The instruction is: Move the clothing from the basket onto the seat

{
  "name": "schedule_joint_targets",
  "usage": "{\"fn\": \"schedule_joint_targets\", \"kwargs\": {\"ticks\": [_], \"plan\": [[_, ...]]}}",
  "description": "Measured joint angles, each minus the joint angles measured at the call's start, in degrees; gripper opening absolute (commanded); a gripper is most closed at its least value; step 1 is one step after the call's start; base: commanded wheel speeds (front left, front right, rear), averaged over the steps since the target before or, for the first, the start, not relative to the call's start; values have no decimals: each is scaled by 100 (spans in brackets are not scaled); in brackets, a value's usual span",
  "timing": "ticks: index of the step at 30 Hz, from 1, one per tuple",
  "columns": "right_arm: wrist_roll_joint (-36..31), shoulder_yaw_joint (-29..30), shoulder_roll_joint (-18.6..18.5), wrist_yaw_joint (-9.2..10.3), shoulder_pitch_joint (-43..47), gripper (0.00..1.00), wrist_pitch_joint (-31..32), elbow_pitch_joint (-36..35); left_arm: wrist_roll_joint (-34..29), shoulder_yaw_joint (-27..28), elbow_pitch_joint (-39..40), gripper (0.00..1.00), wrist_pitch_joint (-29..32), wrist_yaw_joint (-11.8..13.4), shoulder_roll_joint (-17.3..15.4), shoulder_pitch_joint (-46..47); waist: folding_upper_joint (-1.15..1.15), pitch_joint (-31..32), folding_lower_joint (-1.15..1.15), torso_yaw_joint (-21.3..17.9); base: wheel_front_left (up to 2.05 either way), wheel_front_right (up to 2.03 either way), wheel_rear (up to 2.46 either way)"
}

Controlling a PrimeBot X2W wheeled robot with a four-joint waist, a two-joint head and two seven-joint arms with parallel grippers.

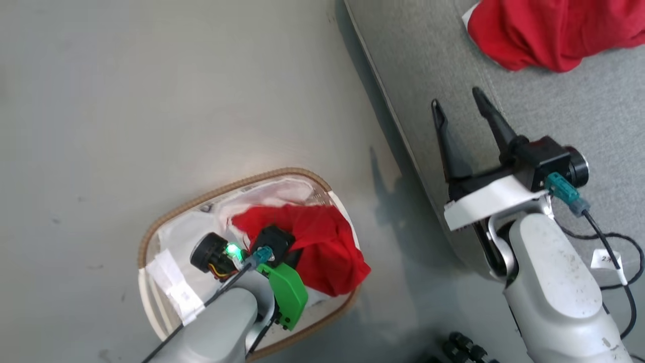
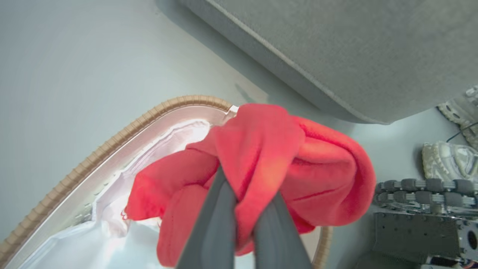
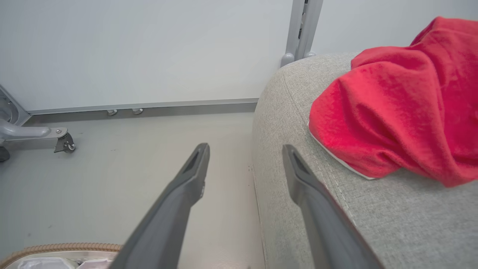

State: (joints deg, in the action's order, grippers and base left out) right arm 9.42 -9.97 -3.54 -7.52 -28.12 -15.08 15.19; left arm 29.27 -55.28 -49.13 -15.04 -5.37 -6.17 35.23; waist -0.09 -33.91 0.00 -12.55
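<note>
One red piece of clothing lies bunched in the white basket with the brown woven rim on the floor. My left gripper reaches down into the basket and is shut on a fold of this clothing, with its fingertips buried in the fabric. A second red piece of clothing rests on the grey seat at the upper right. My right gripper hovers open and empty over the seat's near edge, short of that clothing.
The white liner shows under the red fabric. The basket stands on pale floor left of the seat. Pale shoes and my wheeled base lie close by. A castered metal leg stands by the wall.
</note>
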Motion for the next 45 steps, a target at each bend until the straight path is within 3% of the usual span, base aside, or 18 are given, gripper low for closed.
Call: {"fn": "schedule_joint_targets", "kwargs": {"ticks": [14,21,32,37,45], "plan": [[22,-111,-66,0,705,100,0,327,-1400,2201,2730,0,1,-26,143,-1296,0,1330,0,511,0,0,0],[76,-194,-31,0,997,100,0,454,-1683,2913,3785,0,1,-135,257,-1427,0,1926,0,678,0,0,0],[123,-535,-2,0,1436,100,0,665,-1730,3432,4480,0,1,-178,320,-1379,0,2602,0,770,0,0,0],[186,-1144,-55,-1,1508,100,0,467,-1707,3479,4492,0,1,-193,323,-1539,0,2849,0,788,0,0,0],[376,-2236,-441,-1,1229,100,0,65,-1601,3420,4482,0,1,-194,326,-1703,0,3012,0,869,0,0,0]]}}
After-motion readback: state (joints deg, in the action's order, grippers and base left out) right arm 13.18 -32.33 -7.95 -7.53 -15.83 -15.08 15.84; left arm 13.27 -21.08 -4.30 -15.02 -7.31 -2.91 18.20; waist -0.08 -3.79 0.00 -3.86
